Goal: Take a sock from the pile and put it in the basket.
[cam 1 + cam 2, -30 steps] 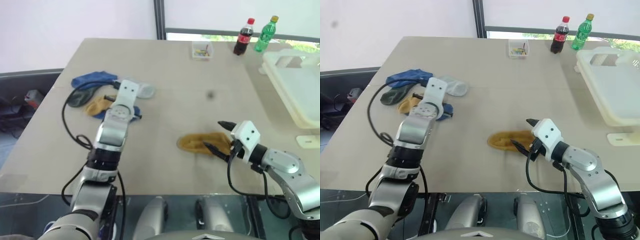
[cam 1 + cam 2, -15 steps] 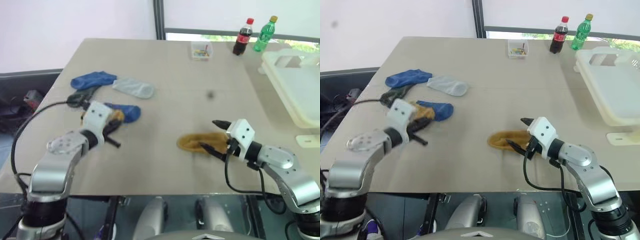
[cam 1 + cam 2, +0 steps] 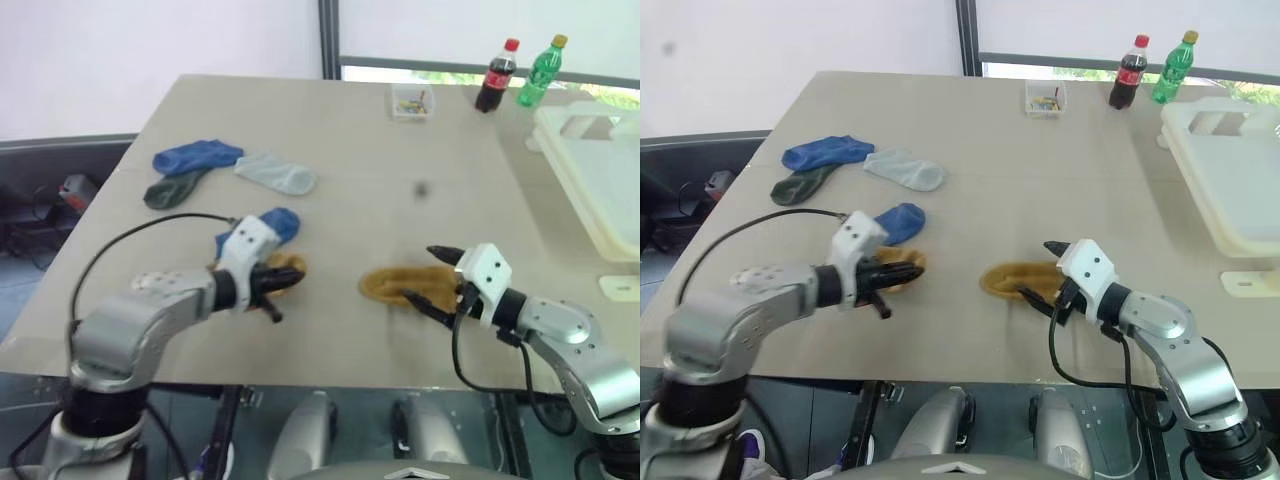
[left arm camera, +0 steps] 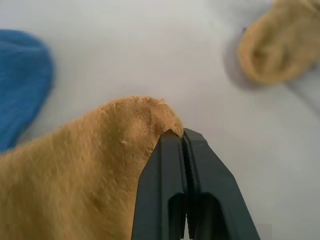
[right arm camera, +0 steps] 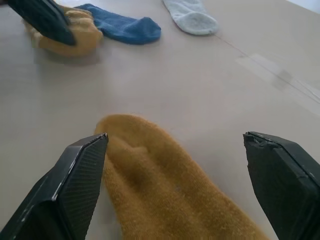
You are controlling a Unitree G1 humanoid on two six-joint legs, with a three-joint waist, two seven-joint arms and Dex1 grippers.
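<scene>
Mustard-yellow ankle sock [image 3: 898, 268], soft and crumpled, now lying out toward the middle of the pale bench [image 3: 980, 150], pinched at one edge in the closed black fingers [image 4: 186, 165] of the left gripper [image 3: 902, 272]. Having been dragged off the pile [image 3: 855, 175], where a second ago that arm was reaching in among the blue, dark green and pale grey socks; now being drawn across toward the bench centre, well apart from those three and just beside the lone blue sock [image 3: 899, 220]. Meaning one sock is secured, though the carrying is barely begun: the large off-white plastic basket [image 3: 1230, 170] with its thick rim sitting at the far right edge, well apart from the left arm. Looking like a hand-over in the making, or a long reach across. Meanwhile waiting unmoved over a second mustard-yellow sock [image 3: 1015, 278] lying flat near the front edge, the right gripper [image 5: 180, 165] keeping its fingers spread wide to either side of it, gripping nothing yet.
</scene>
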